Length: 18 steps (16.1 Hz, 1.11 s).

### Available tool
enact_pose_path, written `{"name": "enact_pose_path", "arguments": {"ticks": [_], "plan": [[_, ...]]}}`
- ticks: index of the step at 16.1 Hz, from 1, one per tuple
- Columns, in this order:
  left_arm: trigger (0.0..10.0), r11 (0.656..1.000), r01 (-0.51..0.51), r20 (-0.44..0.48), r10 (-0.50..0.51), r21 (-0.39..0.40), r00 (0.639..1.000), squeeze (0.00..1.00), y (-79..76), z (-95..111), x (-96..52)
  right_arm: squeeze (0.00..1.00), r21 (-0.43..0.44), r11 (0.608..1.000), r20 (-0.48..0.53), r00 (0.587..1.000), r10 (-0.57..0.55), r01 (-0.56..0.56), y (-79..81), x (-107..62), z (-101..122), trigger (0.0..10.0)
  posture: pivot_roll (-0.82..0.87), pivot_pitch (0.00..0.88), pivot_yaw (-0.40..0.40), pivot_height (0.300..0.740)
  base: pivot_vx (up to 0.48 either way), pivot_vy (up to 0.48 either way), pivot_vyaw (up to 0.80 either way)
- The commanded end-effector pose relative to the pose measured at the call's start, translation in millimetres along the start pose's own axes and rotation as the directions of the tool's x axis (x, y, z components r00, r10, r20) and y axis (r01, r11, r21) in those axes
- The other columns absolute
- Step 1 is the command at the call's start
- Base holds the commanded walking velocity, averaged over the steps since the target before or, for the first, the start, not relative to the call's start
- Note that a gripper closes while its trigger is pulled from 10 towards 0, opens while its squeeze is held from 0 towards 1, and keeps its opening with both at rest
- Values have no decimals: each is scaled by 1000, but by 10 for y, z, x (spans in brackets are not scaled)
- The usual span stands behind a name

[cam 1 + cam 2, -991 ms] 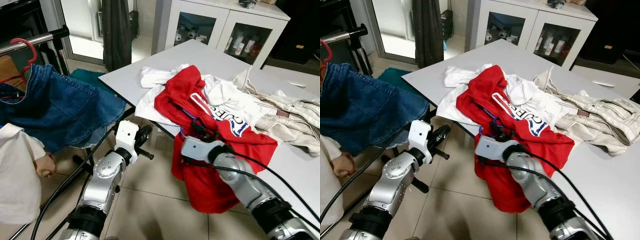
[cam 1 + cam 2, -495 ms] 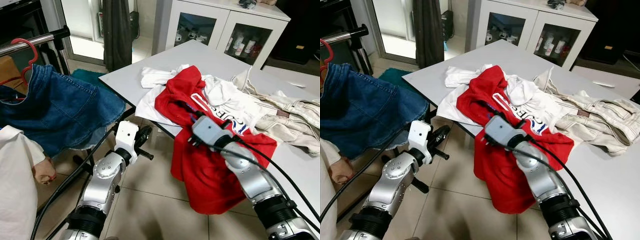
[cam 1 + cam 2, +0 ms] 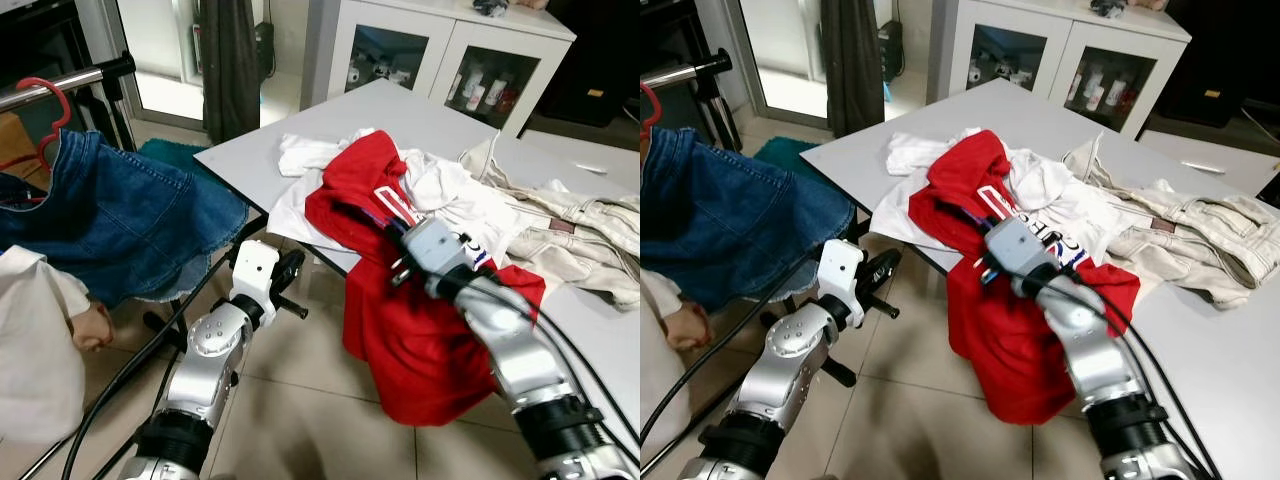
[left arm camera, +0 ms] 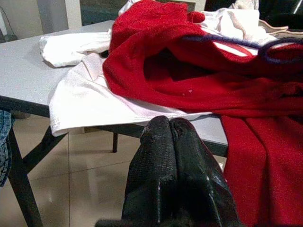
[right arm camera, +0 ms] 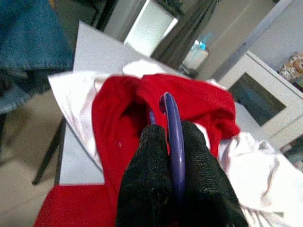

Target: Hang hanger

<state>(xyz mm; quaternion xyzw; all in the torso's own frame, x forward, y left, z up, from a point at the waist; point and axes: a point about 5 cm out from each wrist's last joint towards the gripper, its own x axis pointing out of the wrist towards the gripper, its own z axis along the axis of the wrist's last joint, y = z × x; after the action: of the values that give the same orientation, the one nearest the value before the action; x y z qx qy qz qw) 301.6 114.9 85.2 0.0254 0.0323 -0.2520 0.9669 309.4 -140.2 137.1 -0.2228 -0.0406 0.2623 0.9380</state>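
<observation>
A red shirt (image 3: 420, 330) lies on the grey table (image 3: 380, 110) and hangs over its front edge. A purple hanger (image 5: 168, 101) is at the shirt's opening, still mostly outside it. My right gripper (image 3: 388, 228) is moving above the shirt and is shut on that hanger (image 5: 176, 156). My left gripper (image 3: 292, 262) hovers lower, just off the table's front edge above the floor, shut with nothing in it (image 4: 170, 125). At the far left a metal clothes rail (image 3: 60, 85) carries a red hanger (image 3: 45, 95) with a denim garment (image 3: 120, 215).
White shirts (image 3: 310, 155) and a beige jacket (image 3: 580, 235) also lie on the table. A white cabinet (image 3: 430, 50) stands behind it. A white garment (image 3: 35, 340) hangs at the near left. Tiled floor (image 3: 300, 400) lies between rail and table.
My right gripper has risen from the table's front edge up over the red shirt, toward its collar, and the shirt has shifted with it. The left arm has stayed put.
</observation>
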Motion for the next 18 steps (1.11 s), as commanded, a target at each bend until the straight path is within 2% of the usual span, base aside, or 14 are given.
{"name": "enact_pose_path", "arguments": {"ticks": [1,3,5,9,10,11,12,13,16,18], "plan": [[10000,1000,7,5,-7,8,1000,0,-28,26,47,0,24,1000,16,1000,20,-21,-60,-39,41,0,5,0,-92,740,0,0,0],[10000,1000,4,7,-4,11,1000,0,-17,34,47,0,-45,995,21,996,92,-91,-240,-196,120,0,1,0,-87,740,0,0,0],[10000,1000,5,7,-5,10,1000,0,-14,40,54,0,-101,985,5,990,143,-141,-323,-292,155,0,-4,0,-85,740,0,0,0],[10000,1000,6,35,-6,11,999,0,-13,87,79,0,-108,955,13,960,278,-275,-233,-388,255,0,-6,0,-85,740,0,0,0],[10000,1000,15,71,-16,10,997,0,-11,139,80,0,-104,941,16,946,324,-321,-186,-413,288,0,-6,0,-85,740,0,0,0],[10000,1000,15,71,-16,10,997,0,-11,139,80,0,-104,941,16,946,324,-321,-186,-413,288,0,-6,0,-85,740,0,0,0],[10000,998,53,130,-56,30,990,1000,-8,231,73,0,-85,924,30,926,377,-373,-135,-456,327,0,-1,0,-88,740,0,0,0],[10000,995,84,162,-90,46,983,1000,-7,286,69,0,-72,918,35,919,392,-389,-134,-480,342,0,0,0,-87,740,0,0,0],[10000,990,119,179,-132,79,975,1000,-25,307,63,0,-31,923,59,921,386,-385,-200,-508,393,0,-3,0,-78,740,0,0,0],[10000,988,92,173,-113,126,979,1000,-20,300,89,0,20,925,109,920,376,-380,-239,-500,495,0,-5,0,-75,740,0,0,0]]}}
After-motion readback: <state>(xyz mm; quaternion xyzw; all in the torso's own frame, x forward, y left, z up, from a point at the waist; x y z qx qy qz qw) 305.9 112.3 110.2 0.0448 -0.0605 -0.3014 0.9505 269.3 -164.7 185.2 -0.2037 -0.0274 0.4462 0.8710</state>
